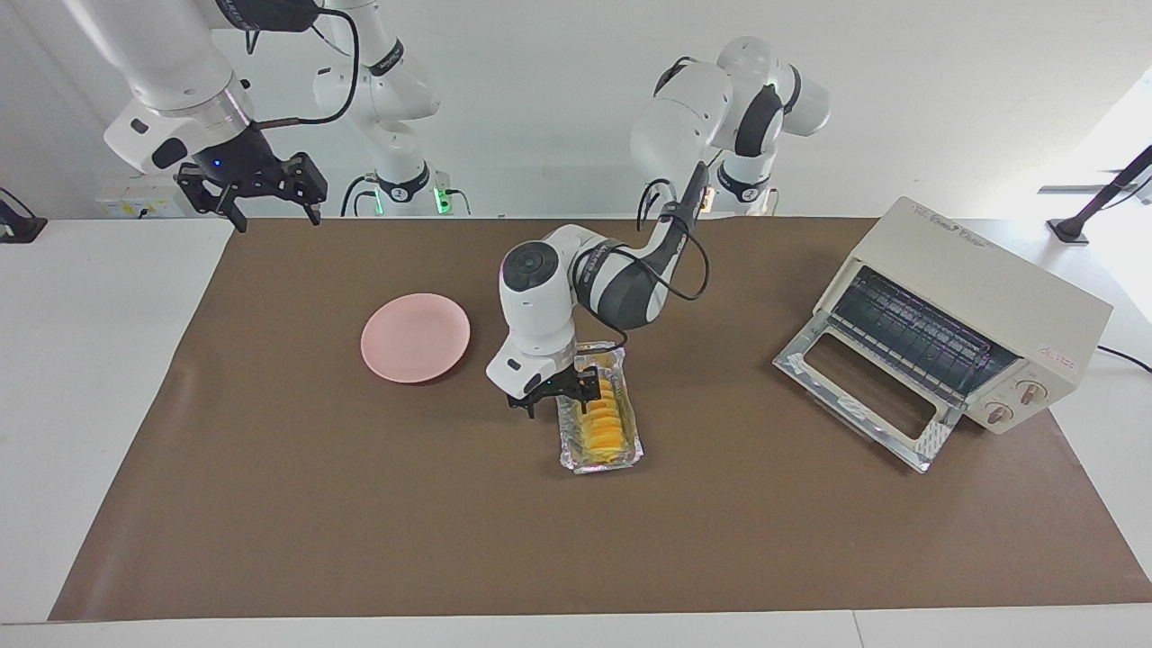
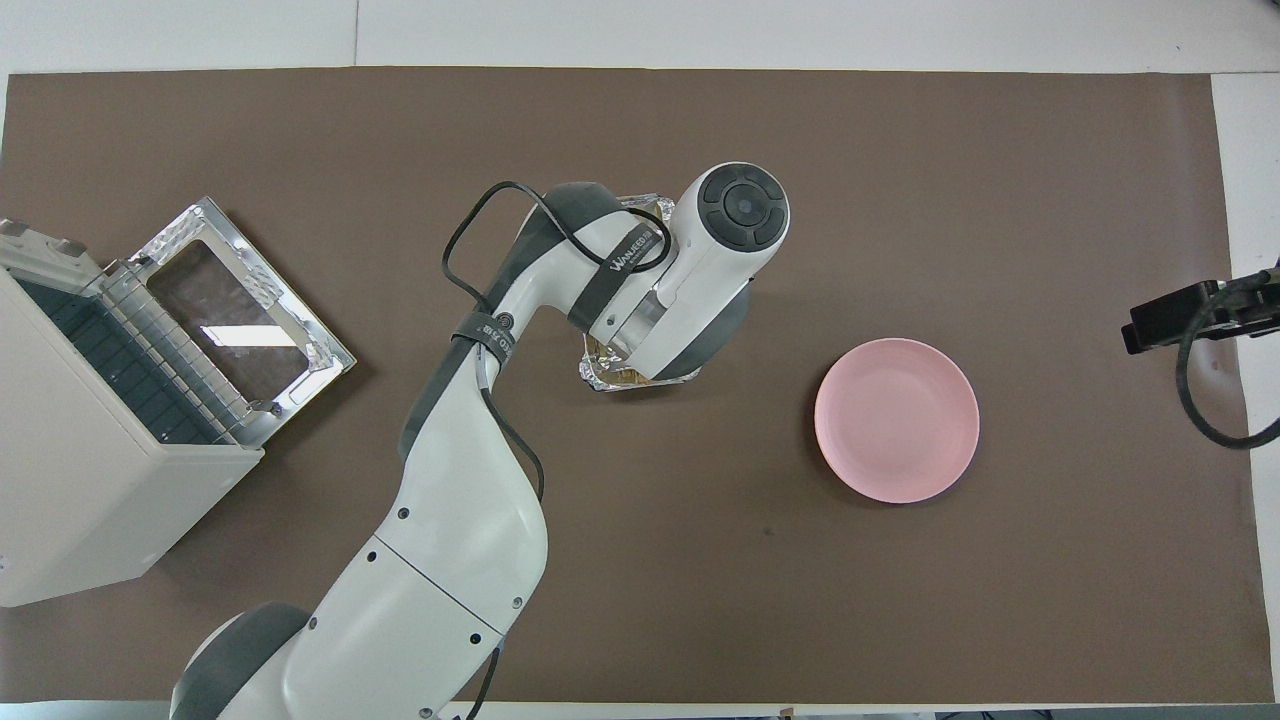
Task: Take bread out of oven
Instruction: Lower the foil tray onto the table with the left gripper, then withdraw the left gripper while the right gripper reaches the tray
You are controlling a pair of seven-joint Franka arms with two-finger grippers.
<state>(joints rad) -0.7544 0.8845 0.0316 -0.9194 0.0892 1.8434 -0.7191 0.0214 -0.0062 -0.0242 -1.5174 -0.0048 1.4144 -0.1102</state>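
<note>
The bread (image 1: 601,421), a golden ridged loaf, lies in a crinkled foil tray (image 1: 598,464) on the mat at mid-table. My left gripper (image 1: 560,394) hangs open just above the robots' end of the tray, one finger outside its wall, the other by the loaf, gripping nothing. In the overhead view the left wrist hides the loaf, and only corners of the foil tray (image 2: 598,376) show. The oven (image 1: 976,306) stands at the left arm's end, its glass door (image 1: 862,396) folded down and its rack bare. My right gripper (image 1: 253,191) waits open, raised over the table's edge at the right arm's end.
A round pink plate (image 1: 416,337) lies on the brown mat (image 1: 360,522) beside the tray, toward the right arm's end. The oven (image 2: 90,470) and its lowered door (image 2: 235,318) take up the left arm's end of the mat. A black stand (image 1: 1093,211) sits near the oven.
</note>
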